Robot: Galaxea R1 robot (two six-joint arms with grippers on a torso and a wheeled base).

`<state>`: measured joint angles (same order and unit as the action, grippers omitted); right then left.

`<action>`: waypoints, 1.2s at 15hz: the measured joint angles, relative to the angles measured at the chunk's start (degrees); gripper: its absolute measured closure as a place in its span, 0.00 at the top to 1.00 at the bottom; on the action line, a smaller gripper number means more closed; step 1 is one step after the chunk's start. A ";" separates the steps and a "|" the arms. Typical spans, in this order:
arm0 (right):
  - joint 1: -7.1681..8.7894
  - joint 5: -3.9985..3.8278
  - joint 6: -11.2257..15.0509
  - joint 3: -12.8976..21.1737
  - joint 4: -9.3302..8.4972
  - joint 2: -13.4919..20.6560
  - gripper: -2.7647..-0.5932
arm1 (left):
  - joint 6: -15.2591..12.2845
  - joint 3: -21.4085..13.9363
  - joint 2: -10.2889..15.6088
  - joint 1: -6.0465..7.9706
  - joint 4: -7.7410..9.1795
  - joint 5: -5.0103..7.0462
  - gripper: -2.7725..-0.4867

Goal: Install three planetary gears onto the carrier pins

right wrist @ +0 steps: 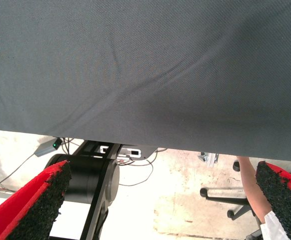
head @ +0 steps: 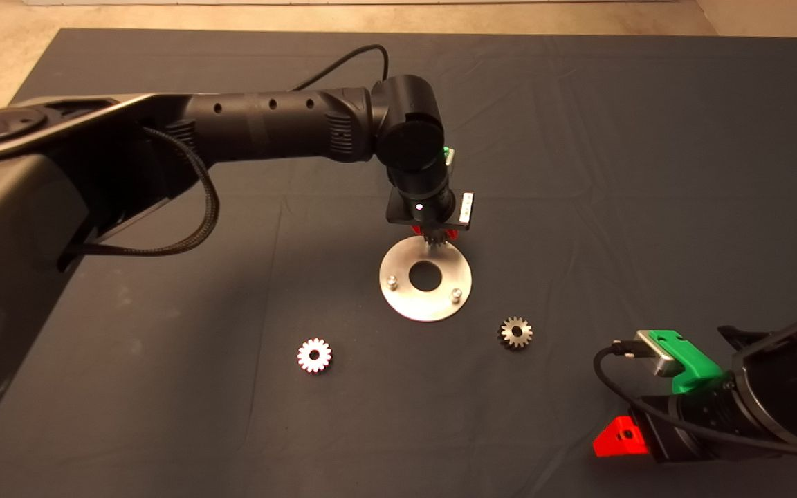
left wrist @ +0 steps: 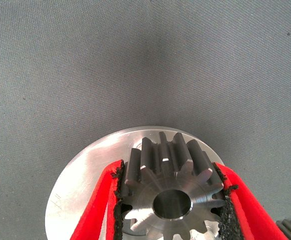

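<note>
The silver disc [head: 398, 290] lies mid-mat with two carrier pins showing, one at its left [head: 391, 281] and one at its right [head: 456, 294]; the third is hidden under my left gripper. My left gripper [head: 434, 235] [left wrist: 171, 200] is shut on a planetary gear [left wrist: 171, 192], held over the disc's [left wrist: 85, 175] far edge. Two more gears lie flat on the mat: a pale one [head: 314, 355] to the front left of the disc and a darker one [head: 515, 333] to its front right. My right gripper [right wrist: 160, 200] is parked at the lower right, open and empty.
The dark mat [head: 647, 173] covers the table. The left arm [head: 267, 128] reaches in from the left above it. The right wrist view looks past the mat's edge at the floor with a chair base [right wrist: 225, 197], cables and a person's leg [right wrist: 253, 192].
</note>
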<state>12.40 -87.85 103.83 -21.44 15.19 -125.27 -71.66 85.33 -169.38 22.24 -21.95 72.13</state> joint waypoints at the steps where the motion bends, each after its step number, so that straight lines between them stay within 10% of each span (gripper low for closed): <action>1: 0.00 0.00 0.01 0.00 0.00 0.00 0.99 | 0.00 0.02 0.00 0.00 -0.12 0.09 0.19; 18: 0.00 0.00 0.00 0.00 0.00 0.00 0.99 | 0.00 -0.28 -0.66 -0.35 -2.07 3.14 0.19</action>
<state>12.40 -87.85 103.83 -21.44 15.19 -125.27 -71.66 85.05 -170.03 21.88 -24.03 75.28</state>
